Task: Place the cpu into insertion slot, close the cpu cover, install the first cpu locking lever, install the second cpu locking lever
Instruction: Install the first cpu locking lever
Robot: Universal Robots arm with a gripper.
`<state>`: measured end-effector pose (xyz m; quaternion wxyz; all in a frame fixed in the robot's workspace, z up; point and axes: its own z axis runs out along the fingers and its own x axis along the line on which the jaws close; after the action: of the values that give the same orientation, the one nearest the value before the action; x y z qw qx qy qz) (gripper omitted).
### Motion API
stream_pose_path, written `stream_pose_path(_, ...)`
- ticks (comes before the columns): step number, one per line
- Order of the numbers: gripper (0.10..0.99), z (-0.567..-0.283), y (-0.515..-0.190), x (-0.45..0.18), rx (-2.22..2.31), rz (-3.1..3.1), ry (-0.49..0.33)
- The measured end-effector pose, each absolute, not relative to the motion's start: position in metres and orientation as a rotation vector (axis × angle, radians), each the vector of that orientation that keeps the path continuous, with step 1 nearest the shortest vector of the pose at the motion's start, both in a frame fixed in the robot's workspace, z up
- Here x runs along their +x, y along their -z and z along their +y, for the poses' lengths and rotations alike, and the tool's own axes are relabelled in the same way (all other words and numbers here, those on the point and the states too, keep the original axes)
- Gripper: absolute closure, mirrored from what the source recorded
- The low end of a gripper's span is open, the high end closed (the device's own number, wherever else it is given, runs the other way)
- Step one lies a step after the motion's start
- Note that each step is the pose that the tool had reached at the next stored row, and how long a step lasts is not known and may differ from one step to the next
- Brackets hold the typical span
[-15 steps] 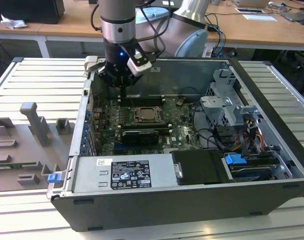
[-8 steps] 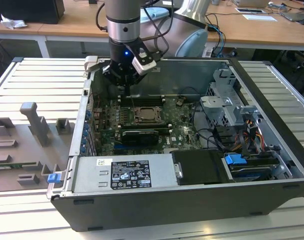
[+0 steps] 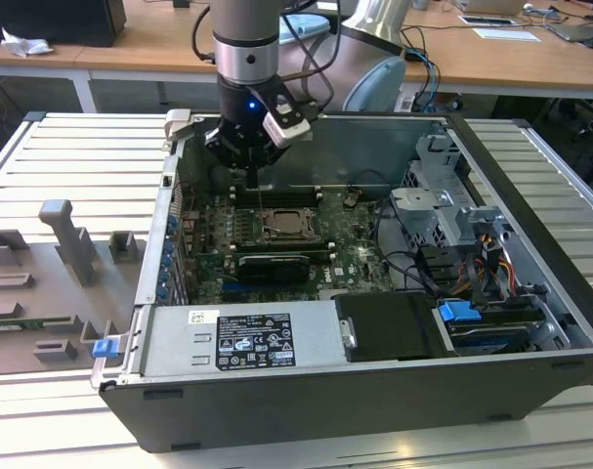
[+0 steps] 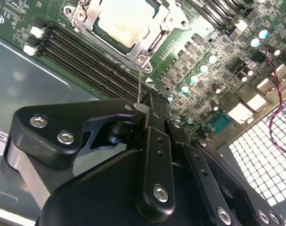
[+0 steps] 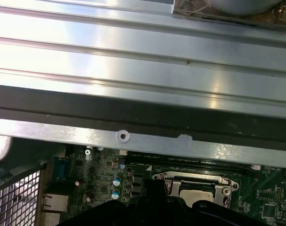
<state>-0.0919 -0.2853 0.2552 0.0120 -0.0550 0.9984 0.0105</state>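
One upright arm (image 3: 245,39), pincer (image 3: 253,178) near cpu (image 3: 282,227)

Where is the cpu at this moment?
The cpu lies on the motherboard, framed by the cpu cover; in the exterior view it is mid-board, close beneath the gripper.

Clearance around cpu cover (image 4: 157,37):
- Straight above: open air, except the thin locking lever (image 4: 140,84) rising from its corner to the end effector (image 4: 143,109).
- Far side, exterior view: case wall (image 3: 364,147) stands close.
- Near side: black card (image 3: 274,264) just beside.
- Exterior view's right: cables (image 3: 403,264), then drive cage (image 3: 438,205).
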Motion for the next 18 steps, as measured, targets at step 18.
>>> stream_pose_path(18, 0.98, -0.285, -0.25, -0.069, -0.171, 3.113, -0.033)
